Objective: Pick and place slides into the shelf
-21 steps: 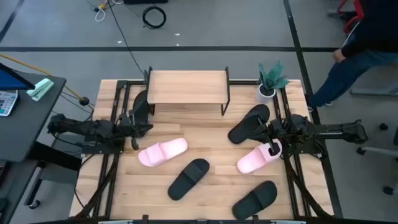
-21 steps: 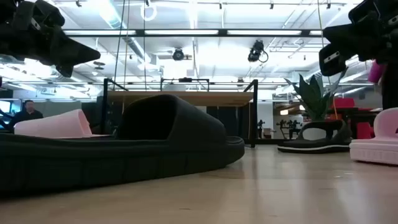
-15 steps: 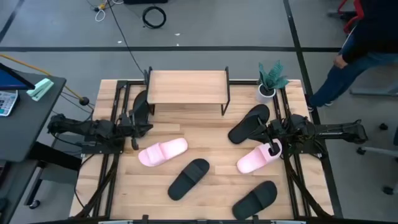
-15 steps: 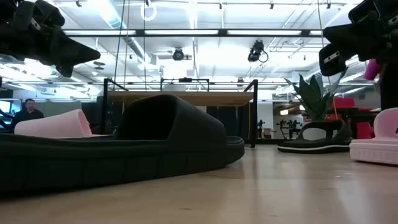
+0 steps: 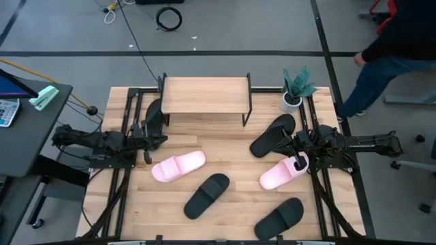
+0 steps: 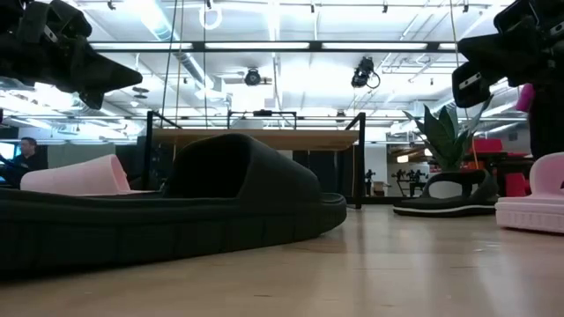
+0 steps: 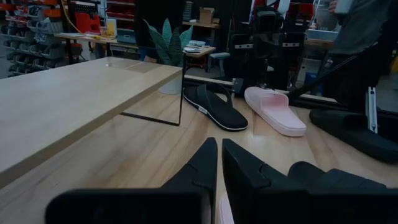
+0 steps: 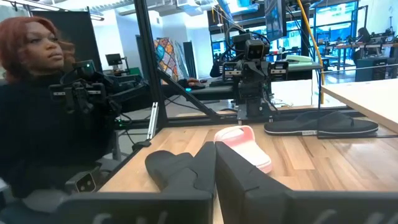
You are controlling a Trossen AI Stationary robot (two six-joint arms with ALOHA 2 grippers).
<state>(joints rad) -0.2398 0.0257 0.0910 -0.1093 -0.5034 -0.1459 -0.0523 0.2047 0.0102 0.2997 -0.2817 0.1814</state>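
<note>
From above, the wooden table (image 5: 225, 163) carried the shelf (image 5: 205, 94) at its far edge and slides scattered around: a pink slide (image 5: 178, 166) left, another pink one (image 5: 283, 173) right. The left gripper (image 5: 151, 139) and right gripper (image 5: 294, 143) hovered closed, empty. At table level, a black slide (image 6: 176, 216) filled the foreground. Each wrist view showed its own fingers (image 7: 214, 163) pressed together.

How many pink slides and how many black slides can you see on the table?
Pink slides: 2
Black slides: 4
Total: 6 slides, none on the shelf yet.
</note>
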